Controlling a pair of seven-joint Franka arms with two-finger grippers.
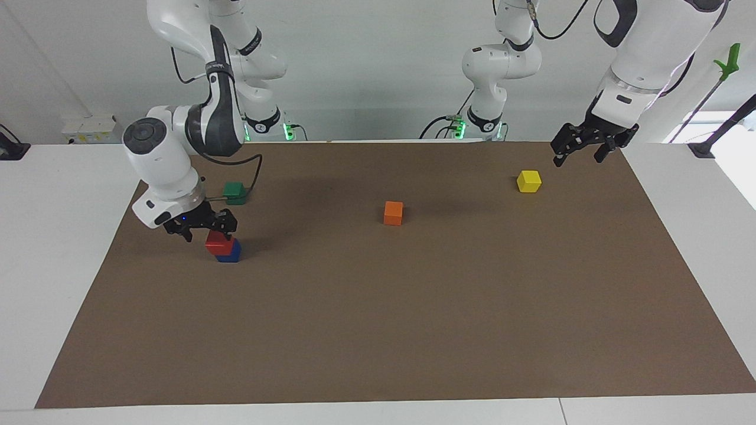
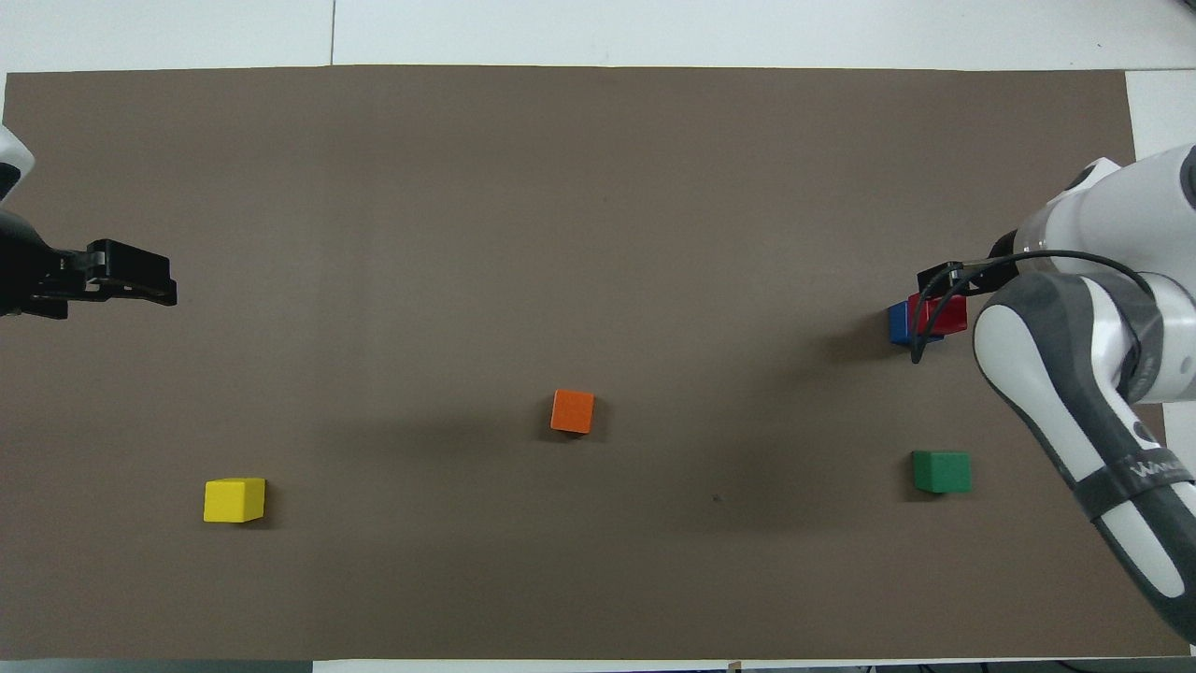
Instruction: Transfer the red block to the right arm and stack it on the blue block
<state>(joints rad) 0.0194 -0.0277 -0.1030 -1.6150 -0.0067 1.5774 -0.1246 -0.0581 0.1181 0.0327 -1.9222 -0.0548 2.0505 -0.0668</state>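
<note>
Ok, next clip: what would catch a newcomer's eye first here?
The red block sitting on the blue block at the right arm's end of the table, with the right gripper open just above it. Then the orange block alone mid-table, and the left gripper waiting open over the table's edge beside the yellow block.

The blue block (image 2: 898, 323) is peeking out from under the red block (image 2: 937, 314); the right arm (image 2: 1074, 374) is covering the right end effector (image 2: 953, 280); the overhead edge is cropping the left arm (image 2: 14, 271).
</note>
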